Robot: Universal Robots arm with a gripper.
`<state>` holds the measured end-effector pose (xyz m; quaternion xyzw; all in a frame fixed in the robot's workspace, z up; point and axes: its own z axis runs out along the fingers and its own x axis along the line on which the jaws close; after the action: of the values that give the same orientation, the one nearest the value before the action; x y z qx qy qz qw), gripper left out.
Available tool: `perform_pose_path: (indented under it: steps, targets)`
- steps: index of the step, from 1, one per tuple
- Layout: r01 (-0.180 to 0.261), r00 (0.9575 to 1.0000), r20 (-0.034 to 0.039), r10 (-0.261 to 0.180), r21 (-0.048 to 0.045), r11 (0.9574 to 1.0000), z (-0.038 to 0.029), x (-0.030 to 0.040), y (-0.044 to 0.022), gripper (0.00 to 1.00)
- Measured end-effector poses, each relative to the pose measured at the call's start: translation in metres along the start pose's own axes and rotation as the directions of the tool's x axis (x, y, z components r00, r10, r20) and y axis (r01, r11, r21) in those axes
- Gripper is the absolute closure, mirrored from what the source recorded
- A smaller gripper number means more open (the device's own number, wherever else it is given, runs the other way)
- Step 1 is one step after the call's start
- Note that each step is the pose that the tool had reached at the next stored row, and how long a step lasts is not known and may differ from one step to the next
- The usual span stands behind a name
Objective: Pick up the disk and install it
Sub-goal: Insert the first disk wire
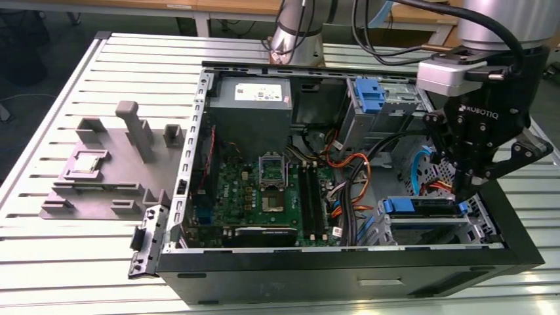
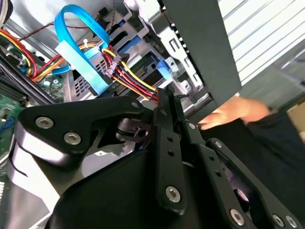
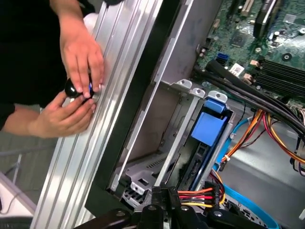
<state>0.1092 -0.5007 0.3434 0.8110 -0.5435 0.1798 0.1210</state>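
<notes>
One gripper (image 1: 462, 190), fingers pinched empty, hovers at the case's four o'clock over the seated disk (image 1: 420, 207); install looks nearly finished; next needs a straight lift.

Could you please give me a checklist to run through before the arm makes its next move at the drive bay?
1. Disk seated in the drive bay: it lies in the bay with its blue tab up, but whether it is fully home is hidden. Cannot tell.
2. Gripper free of the disk: jaws closed together just above it, nothing between them. Ok.
3. Cable bundle clear of the gripper: the red, yellow and black wires run right beside the fingertips. Not ok.
4. Person's hands out of the workspace: they are at the table edge next to the computer case. Not ok.
5. Case sitting flat on the table, open side up. Ok.
</notes>
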Motion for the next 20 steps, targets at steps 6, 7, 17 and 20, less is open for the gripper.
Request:
perform_pose_path:
  steps: [6,7,17,20]
  targets:
    - [-0.046,0.9988,0.0155,0.047,-0.0181,0.9988,0.0007,-0.0003,0.0000,0.84]
    - [-0.052,0.9984,0.0235,0.052,-0.0178,0.9985,0.0008,-0.0004,0.0000,0.84]
    - [-0.142,0.9882,0.0523,0.144,-0.0483,0.9887,0.0008,-0.0004,0.0000,0.84]
    - [-0.159,0.9853,0.0526,0.162,-0.0561,0.9856,0.0011,-0.0005,-0.0001,0.84]
